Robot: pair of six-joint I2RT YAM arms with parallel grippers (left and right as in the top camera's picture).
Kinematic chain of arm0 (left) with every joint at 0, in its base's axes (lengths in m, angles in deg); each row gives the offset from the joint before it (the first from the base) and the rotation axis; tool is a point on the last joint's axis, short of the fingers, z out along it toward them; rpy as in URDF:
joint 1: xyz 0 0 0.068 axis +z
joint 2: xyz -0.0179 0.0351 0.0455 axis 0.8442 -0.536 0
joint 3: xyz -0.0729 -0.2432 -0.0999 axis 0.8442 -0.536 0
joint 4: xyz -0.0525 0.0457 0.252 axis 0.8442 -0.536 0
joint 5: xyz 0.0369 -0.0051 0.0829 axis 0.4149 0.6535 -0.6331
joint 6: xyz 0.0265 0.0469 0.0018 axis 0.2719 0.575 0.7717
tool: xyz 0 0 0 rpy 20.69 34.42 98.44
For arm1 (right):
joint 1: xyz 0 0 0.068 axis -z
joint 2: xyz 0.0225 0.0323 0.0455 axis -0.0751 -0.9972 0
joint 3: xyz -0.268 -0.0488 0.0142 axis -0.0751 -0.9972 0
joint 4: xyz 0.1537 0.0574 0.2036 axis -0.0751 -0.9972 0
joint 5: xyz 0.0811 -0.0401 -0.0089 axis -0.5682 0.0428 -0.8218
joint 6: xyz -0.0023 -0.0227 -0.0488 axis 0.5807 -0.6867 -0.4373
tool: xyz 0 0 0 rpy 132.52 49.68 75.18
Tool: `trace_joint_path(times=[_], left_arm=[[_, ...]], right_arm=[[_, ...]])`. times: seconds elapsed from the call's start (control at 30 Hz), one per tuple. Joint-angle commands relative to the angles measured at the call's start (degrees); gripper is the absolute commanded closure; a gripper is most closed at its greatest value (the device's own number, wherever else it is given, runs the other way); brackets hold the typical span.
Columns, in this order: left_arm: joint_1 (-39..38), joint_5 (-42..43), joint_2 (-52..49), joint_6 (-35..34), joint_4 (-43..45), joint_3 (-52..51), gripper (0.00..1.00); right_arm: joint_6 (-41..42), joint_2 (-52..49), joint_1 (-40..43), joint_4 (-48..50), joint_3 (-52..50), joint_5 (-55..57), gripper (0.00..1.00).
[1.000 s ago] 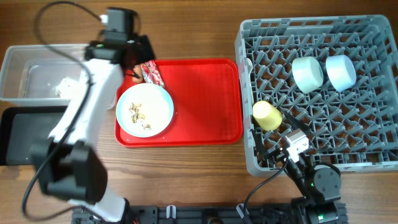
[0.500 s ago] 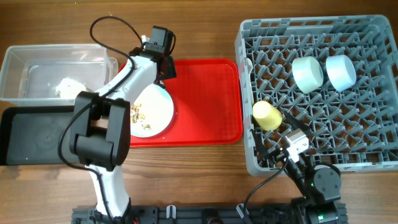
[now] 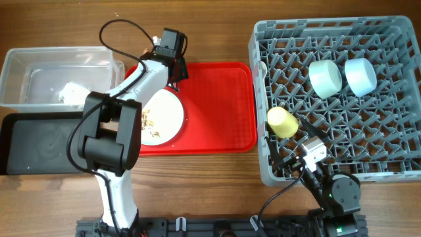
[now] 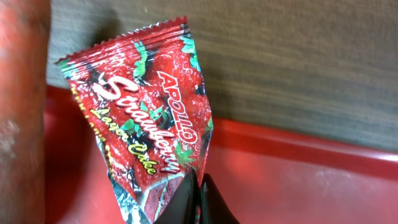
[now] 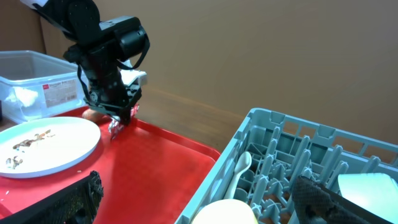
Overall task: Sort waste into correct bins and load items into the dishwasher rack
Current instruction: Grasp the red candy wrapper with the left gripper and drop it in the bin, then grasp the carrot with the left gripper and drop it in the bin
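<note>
My left gripper (image 4: 199,198) is shut on the lower edge of the red snack wrapper (image 4: 146,106) at the red tray's back rim. In the right wrist view the wrapper (image 5: 115,127) hangs under that gripper (image 5: 119,117), with an orange carrot (image 5: 92,113) just behind it. In the overhead view the left gripper (image 3: 172,67) hides the wrapper. The pale blue plate (image 3: 164,117) holds beige scraps (image 3: 146,119). The grey rack (image 3: 395,172) holds a mint bowl (image 3: 325,78), a light blue bowl (image 3: 360,76), a yellow cup (image 3: 282,122) and a white spoon (image 5: 239,171). My right gripper (image 5: 196,182) stands open by the rack's near left corner.
The clear tub (image 3: 39,58) at the far left holds a white tissue (image 3: 69,92). The black tray (image 3: 33,141) lies in front of it. The red serving tray (image 3: 217,105) sits between the bins and the rack. The left arm's cable loops above the table.
The left arm swung right from the tray's back left corner to the wrapper. Its jaws have closed on the wrapper. The right arm has not moved.
</note>
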Motion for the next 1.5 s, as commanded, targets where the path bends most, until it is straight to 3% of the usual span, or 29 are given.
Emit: trace_joint_path(times=[0.0, 0.13, 0.33, 0.37, 0.4, 0.43, 0.5, 0.57, 0.67, 0.77, 0.83, 0.97, 1.1, 1.17, 1.33, 1.4, 1.43, 1.47], left_arm=[[0.98, 0.48, 9.18, -0.26, -5.62, 0.87, 0.96], [5.79, -9.46, 19.08, -1.86, -12.68, 0.87, 0.96], [19.56, -10.01, 23.17, -2.14, -13.97, 0.57, 0.96], [21.59, -9.92, 22.23, -3.52, -14.19, -0.07, 0.89], [23.21, -9.79, 20.98, -4.98, -13.84, -0.79, 0.53], [24.13, -9.84, 19.91, -4.74, -12.92, -1.09, 0.29], [25.4, -8.63, 18.73, -3.8, -12.24, -0.81, 0.2], [24.87, -1.9, 20.44, -3.74, -13.46, 0.31, 0.21], [18.95, 8.83, 22.86, 2.69, -13.22, 0.55, 0.28], [9.86, 1.11, 18.21, 11.21, -9.84, -1.42, 0.27], [7.65, -5.81, 13.11, 11.3, -7.37, -1.77, 0.26], [7.91, -7.04, 6.49, 11.3, -4.39, -1.77, 0.29], [8.2, -5.75, 3.08, 11.28, -2.84, -1.77, 0.38], [8.2, -4.39, 2.99, 11.26, -2.84, -1.77, 0.5], [8.2, -4.39, 2.95, 10.8, -2.82, -1.77, 0.66], [8.2, -4.37, 2.95, 10.82, -2.91, -1.77, 0.66], [8.2, -3.72, 2.95, 10.82, -3.06, -1.77, 0.49], [8.2, -3.04, 2.95, 10.82, -3.13, -1.86, 0.4]], right_arm=[[-0.5, 0.37, 0.35, 0.28, -0.15, -0.96, 0.0], [-0.5, 0.37, 0.35, 0.28, -0.15, -0.96, 0.0], [-0.5, 0.37, 0.35, 0.28, -0.15, -0.96, 0.0], [-0.52, 0.37, 0.35, 0.28, -0.15, -0.96, 0.0], [-0.5, 0.37, 0.35, 0.28, -0.15, -0.96, 0.0], [-0.52, 0.37, 0.33, 0.28, -0.15, -0.96, 0.0], [-0.5, 0.37, 0.33, 0.28, -0.15, -0.96, 0.0], [-0.5, 0.37, 0.35, 0.28, -0.15, -0.96, 0.0], [-0.5, 0.37, 0.33, 0.28, -0.15, -0.96, 0.0], [-0.52, 0.37, 0.33, 0.28, -0.15, -0.96, 0.0], [-0.5, 0.37, 0.35, 0.28, -0.15, -0.96, 0.0], [-0.52, 0.37, 0.35, 0.28, -0.15, -0.96, 0.0], [-0.52, 0.37, 0.33, 0.28, -0.15, -0.96, 0.0], [-0.52, 0.37, 0.33, 0.28, -0.15, -0.96, 0.0], [-0.5, 0.37, 0.33, 0.28, -0.15, -0.96, 0.0], [-0.5, 0.37, 0.35, 0.28, -0.15, -0.96, 0.0], [-0.5, 0.37, 0.35, 0.28, -0.15, -0.96, 0.0], [-0.5, 0.37, 0.33, 0.26, -0.15, -0.96, 0.0]])
